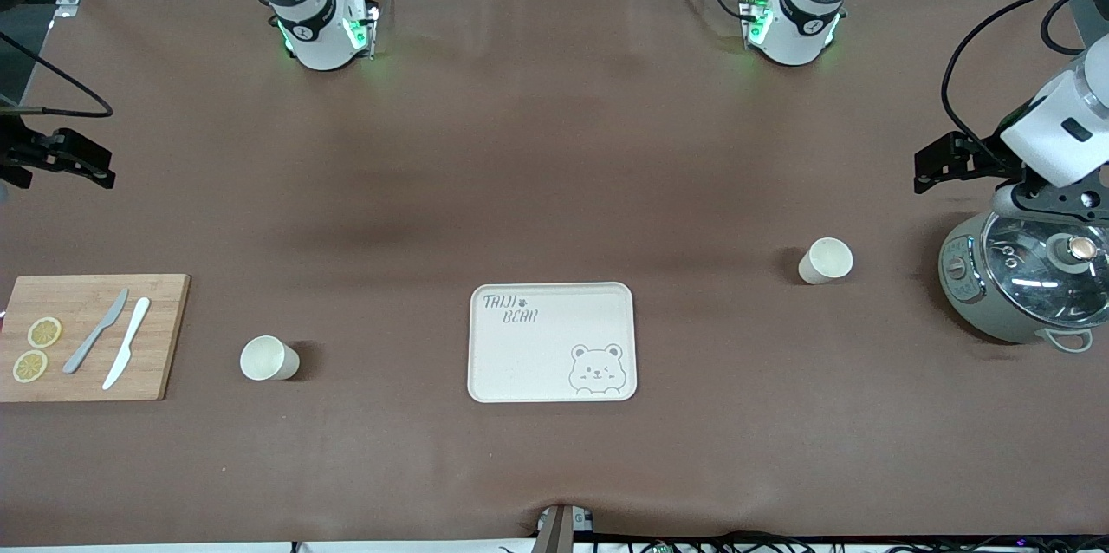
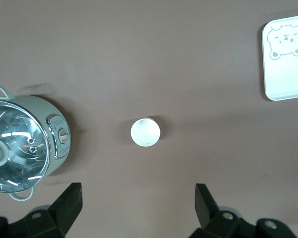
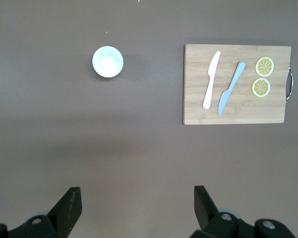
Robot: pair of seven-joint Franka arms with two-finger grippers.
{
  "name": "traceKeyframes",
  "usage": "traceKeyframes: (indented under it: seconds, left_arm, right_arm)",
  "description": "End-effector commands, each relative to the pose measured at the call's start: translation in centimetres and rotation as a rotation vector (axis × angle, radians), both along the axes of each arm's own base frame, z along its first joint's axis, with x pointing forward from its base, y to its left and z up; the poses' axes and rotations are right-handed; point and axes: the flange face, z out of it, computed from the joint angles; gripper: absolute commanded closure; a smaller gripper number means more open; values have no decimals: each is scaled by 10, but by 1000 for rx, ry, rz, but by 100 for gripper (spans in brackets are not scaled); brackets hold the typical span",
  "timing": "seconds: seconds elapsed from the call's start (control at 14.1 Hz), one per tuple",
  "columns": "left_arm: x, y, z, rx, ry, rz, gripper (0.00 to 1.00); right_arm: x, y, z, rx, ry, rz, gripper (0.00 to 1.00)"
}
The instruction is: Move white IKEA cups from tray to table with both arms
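- Tray (image 1: 552,342) lies nearest the front camera, bare; we log one cup (image 1: 269,358) on the table (image 1: 520,146) beside the cutting board (image 1: 87,336) with its knives.
- Other cup (image 1: 826,260) stands farther, near the cooker (image 1: 1022,284).
- We judge the cups light, stiff, slippery: pinch across the rim.
- Left gripper (image 2: 139,210) and right gripper (image 3: 136,210) hang wide open, empty, nothing obstructing.
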Motion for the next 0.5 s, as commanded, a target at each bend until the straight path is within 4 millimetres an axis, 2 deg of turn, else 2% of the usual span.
traceKeyframes:
  seconds: [0.0, 0.07, 0.14, 0.21, 0.43]
  left_arm:
    - [-1, -1, 4, 22, 0, 10, 0]
    - [-1, -2, 4, 20, -1, 9, 0]
    - [-1, -2, 5, 22, -2, 7, 0]
    - [-1, -1, 5, 22, -2, 9, 0]
    - [-1, -1, 5, 25, -2, 7, 0]
  right_arm:
    - [3, -5, 9, 47, -27, -48, 0]
    - [4, -20, 8, 90, -34, -80, 0]
    - [10, -37, -2, 132, -26, -115, 0]
    - [12, -42, -3, 143, -26, -117, 0]
    - [12, -35, -1, 134, -27, -106, 0]
